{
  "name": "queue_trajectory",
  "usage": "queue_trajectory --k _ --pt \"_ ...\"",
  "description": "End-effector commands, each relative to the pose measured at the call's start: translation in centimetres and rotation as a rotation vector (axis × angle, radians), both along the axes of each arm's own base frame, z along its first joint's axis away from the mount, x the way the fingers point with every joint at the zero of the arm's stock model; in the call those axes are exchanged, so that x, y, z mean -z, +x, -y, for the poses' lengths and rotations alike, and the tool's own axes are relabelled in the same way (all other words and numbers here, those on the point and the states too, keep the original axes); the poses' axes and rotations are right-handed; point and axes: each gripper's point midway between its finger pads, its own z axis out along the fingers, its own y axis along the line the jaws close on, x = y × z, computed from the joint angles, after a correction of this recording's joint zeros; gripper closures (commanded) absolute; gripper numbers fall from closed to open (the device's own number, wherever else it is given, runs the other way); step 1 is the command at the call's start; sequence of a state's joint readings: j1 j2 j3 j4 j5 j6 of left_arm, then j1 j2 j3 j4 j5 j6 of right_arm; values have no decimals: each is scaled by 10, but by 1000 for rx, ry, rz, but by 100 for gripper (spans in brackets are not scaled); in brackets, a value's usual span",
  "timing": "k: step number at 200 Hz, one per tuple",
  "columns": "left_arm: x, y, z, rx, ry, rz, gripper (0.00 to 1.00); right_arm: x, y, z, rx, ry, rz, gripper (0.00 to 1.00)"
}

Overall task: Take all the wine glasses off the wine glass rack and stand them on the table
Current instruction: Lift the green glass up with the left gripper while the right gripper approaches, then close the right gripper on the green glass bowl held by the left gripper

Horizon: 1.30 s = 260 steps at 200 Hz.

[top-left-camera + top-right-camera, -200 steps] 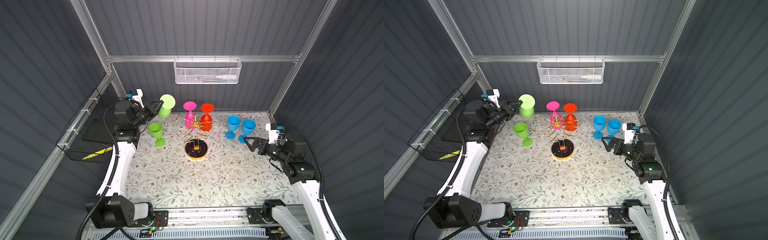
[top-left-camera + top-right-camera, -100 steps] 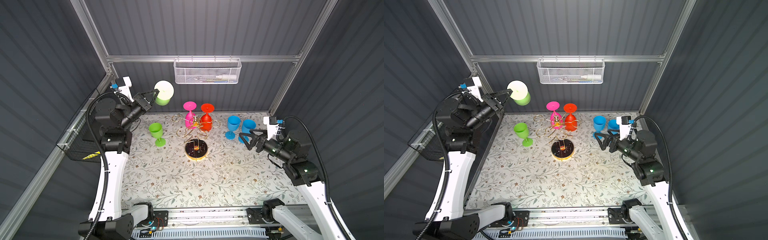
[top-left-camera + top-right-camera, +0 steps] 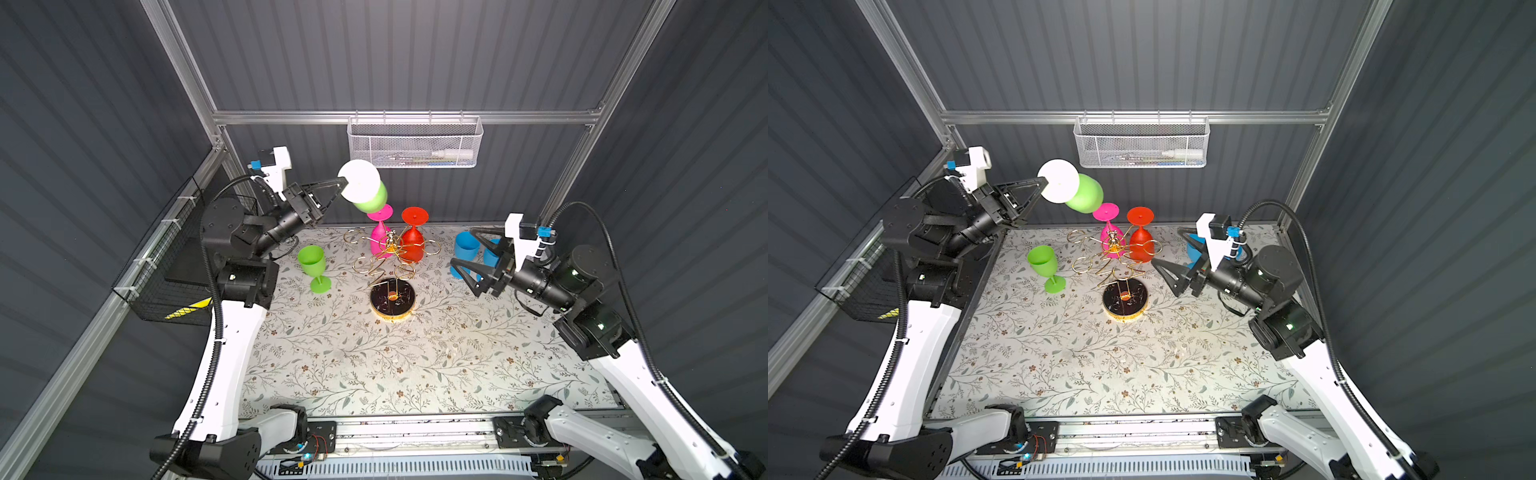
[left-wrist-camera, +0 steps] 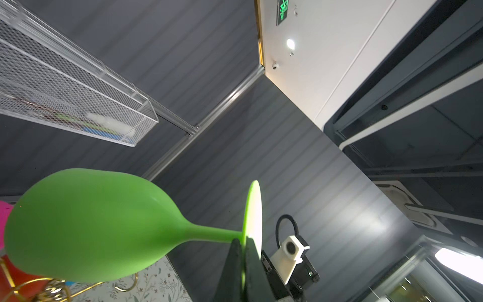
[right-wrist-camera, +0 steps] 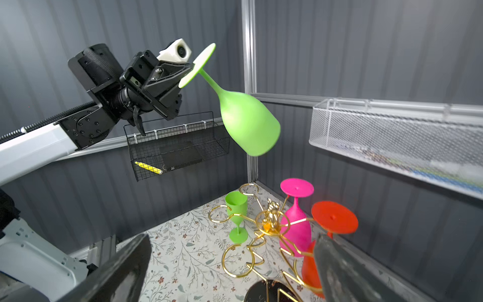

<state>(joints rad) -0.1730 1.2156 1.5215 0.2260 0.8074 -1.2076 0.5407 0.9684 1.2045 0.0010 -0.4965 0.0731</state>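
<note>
Aloft, wine glass (image 3: 360, 183) tight in left claw (image 3: 343, 185); right claw (image 3: 1166, 245) agape, blue glasses (image 3: 466, 248) half-hidden.

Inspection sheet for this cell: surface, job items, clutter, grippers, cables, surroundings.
Surface: floral mat.
Job's things: wine glass rack upright; pink glass and red glass hang inverted on it; green wine glass aloft, off the rack.
Clutter: standing green glass and two blue glasses on the mat.
Grippers: left gripper shut on the green wine glass's foot; right gripper open, empty.
Cables: black cables loop off both arms, clear of glasses.
Surroundings: white mesh basket on back wall; black wire basket on left wall.
</note>
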Motion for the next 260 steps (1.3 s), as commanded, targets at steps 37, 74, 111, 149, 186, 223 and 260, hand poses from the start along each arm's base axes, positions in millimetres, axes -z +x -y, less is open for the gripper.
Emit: queue_trajectory --k 37,74,111,149,186,223,260 --pt "-12 -12 11 85 -35 13 100 -31 22 -44 -8 -90 255 1" --pt "-13 -14 15 128 -53 -7 100 -31 43 -65 10 -135 305 1" --pt "-11 -16 18 153 -64 -26 100 -34 62 -82 16 -149 337 1" --pt "-10 -15 20 165 -74 -35 100 -35 82 -94 41 -155 344 1" --pt "-7 -11 23 176 -85 -47 100 -35 98 -109 29 -166 329 1" --pt "-8 -11 24 184 -92 -49 100 -30 113 -123 23 -179 309 1" --pt "-10 -12 24 187 -92 -44 100 -20 121 -134 23 -197 279 1"
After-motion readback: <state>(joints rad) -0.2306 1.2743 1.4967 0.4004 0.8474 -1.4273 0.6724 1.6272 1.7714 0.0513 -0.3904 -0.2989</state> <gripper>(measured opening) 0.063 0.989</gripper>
